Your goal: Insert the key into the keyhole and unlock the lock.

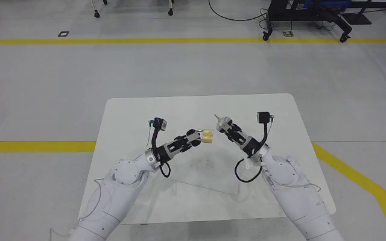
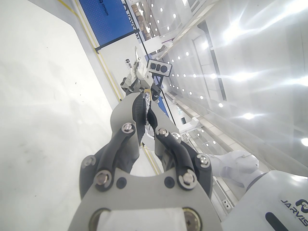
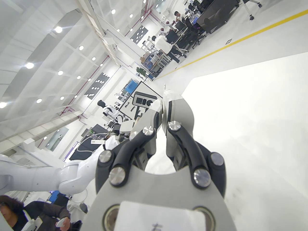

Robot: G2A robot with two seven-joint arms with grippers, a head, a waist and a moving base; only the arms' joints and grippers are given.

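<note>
Silver metal key [image 1: 218, 118], pinched tight in right tool [image 1: 222, 123], could skew and slip if misaligned with brass padlock [image 1: 207, 137] clamped in left tool [image 1: 201, 138].

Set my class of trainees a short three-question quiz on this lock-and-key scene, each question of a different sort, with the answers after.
1. True or false: the left gripper is shut on the small brass padlock.
2. Multiple choice: the thin silver key pinched in the right gripper is A) seated in the keyhole, B) held apart from the padlock, C) lying loose, unheld.
3. Fill in: both grippers hang over the white, round-cornered ____.
Key: 1 true; 2 B; 3 table.
</note>
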